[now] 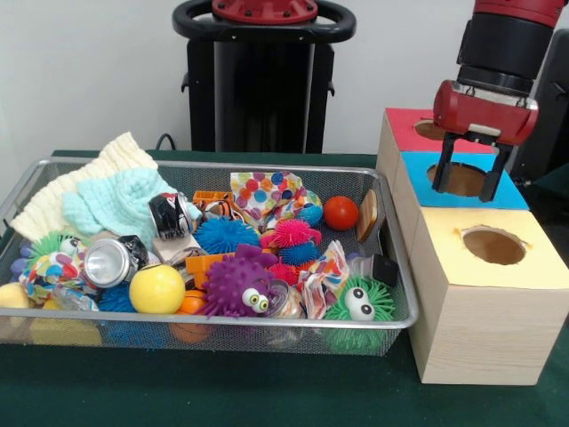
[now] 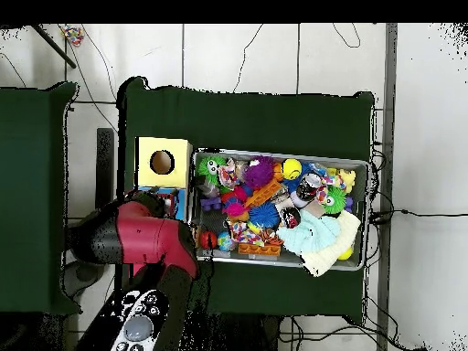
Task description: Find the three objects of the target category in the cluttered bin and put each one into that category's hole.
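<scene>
The cluttered bin is a shallow silver wire-mesh tray, left of three wooden boxes; it also shows in the overhead view. It holds several toys: spiky balls, a red ball, a yellow ball, a crushed can and knit cloths. The boxes have a red top, a blue top and a yellow top, each with a round hole. My gripper hangs open and empty just above the blue box's hole. In the overhead view my red arm hides the gripper.
The robot's black pedestal stands behind the bin. The yellow box sits left of the bin in the overhead view. A green cloth covers the table. A purple spiky ball with eyes and a green one lie at the bin's near rim.
</scene>
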Controlling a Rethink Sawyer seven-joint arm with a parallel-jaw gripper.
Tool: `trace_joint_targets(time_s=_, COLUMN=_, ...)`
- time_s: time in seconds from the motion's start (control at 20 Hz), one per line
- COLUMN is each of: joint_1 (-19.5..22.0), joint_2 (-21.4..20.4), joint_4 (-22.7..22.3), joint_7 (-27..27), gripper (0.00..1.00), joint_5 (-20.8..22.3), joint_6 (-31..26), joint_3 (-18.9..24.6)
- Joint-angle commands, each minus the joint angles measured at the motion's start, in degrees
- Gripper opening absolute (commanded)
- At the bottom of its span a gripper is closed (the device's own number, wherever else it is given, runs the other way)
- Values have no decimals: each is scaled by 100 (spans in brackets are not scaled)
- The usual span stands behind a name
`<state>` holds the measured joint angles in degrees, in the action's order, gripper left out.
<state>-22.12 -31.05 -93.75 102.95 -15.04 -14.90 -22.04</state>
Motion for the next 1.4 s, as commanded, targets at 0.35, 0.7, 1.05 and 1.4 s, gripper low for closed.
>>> trace_joint_targets(time_s=0.35, joint_1=1639, joint_2=-600, joint_4=-802, joint_7=-474, gripper=100, joint_5=505, joint_6=-1201, joint_3=1578)
trace_joint_targets(time_s=0.7, joint_1=1864, joint_2=-548, joint_4=-797, joint_7=-156, gripper=100, joint_5=768, joint_6=-1203, joint_3=1769)
trace_joint_targets(time_s=1.05, joint_1=2147, joint_2=-418, joint_4=-864, joint_7=-30, gripper=100, joint_5=1014, joint_6=-932, joint_3=1938)
trace_joint_targets(time_s=1.4, joint_1=2467, joint_2=-85, joint_4=-1200, joint_7=145, gripper=100, joint_5=1306, joint_6=-387, joint_3=2144)
